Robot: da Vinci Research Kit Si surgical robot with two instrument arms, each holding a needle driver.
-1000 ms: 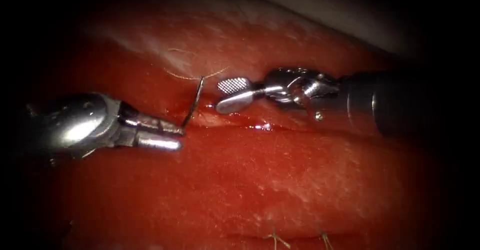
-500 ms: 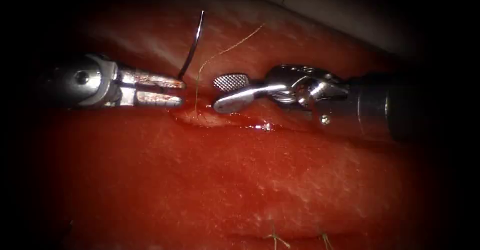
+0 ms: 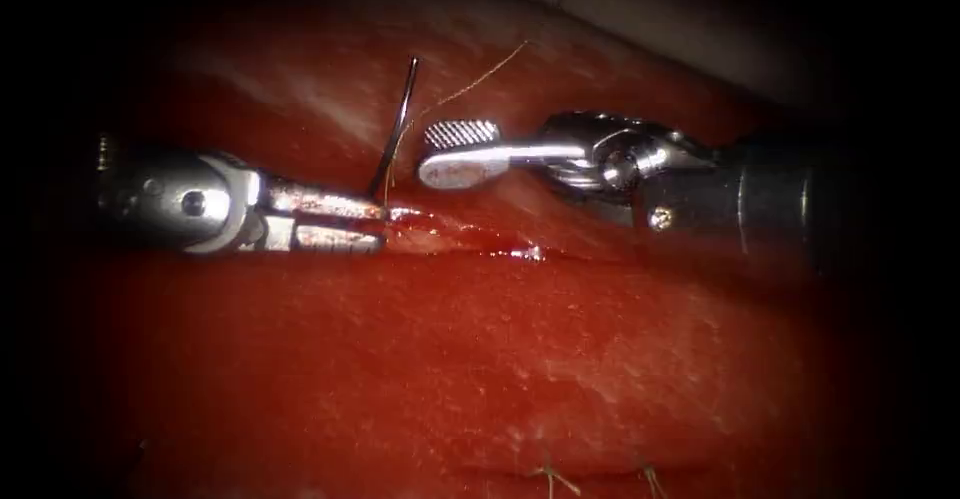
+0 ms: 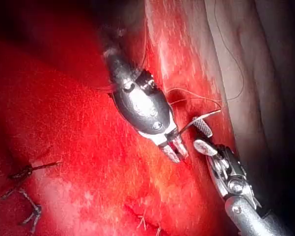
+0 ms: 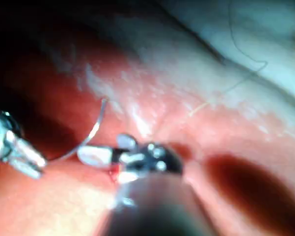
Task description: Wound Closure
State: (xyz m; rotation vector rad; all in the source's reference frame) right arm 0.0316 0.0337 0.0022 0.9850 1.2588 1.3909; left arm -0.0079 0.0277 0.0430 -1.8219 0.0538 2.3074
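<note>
The left arm's tool comes in from the left side of the tissue and lies almost level just beside the left end of the cut; its two jaws are closed on the curved needle, gripping it at its lower end, so that the rest of the curve stands up free above the tissue, and the needle is not in the tissue; the same grip is seen in the left wrist view, where this tool holds the needle near one end, and in the right wrist view, where the needle rises in an arc from the tool; the right arm's tool comes in from the right, above the cut, with its jaws apart and the ribbed inner face of one jaw turned to the endoscope; it holds nothing, and its tip is just beside the shaft of the needle without touching it, as far as one can tell; a thin pale thread runs from near the needle up and to the right, toward the far edge of the tissue; red fluid shines along the cut; near the front edge of the tissue short cut ends of thread stand up from an earlier stitch.
</note>
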